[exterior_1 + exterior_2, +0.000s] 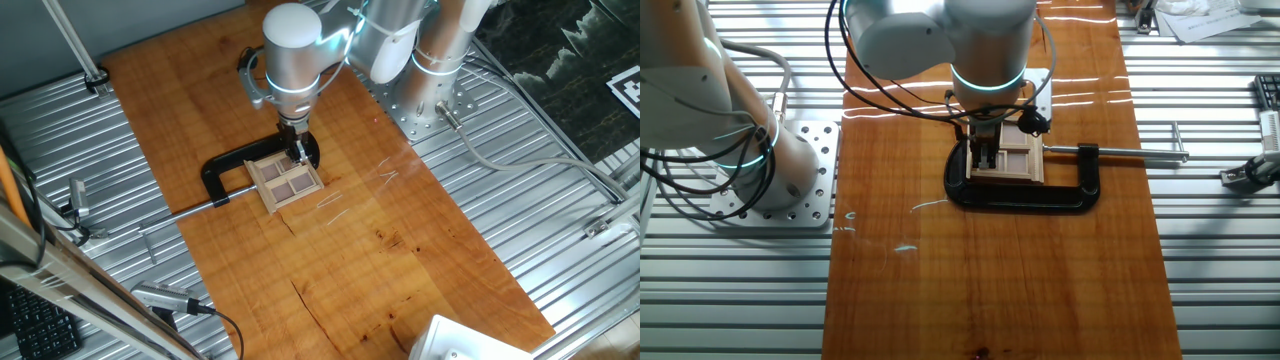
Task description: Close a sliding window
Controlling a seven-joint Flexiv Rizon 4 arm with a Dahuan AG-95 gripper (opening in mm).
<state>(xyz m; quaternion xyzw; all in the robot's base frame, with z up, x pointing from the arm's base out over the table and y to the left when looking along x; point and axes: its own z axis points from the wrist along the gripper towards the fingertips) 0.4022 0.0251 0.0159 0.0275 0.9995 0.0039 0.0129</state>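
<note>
The gripper [986,160] is pressing down at one end of the sliding window [1012,152], held by a black C-clamp [1025,194], though I cannot tell its finger spacing.

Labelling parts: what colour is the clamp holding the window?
Black clamp; clearest in the other fixed view.

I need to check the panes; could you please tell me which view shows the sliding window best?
One fixed view: the sliding window shows all four panes, only its far edge covered. In the other fixed view, the gripper hides its left part.
</note>
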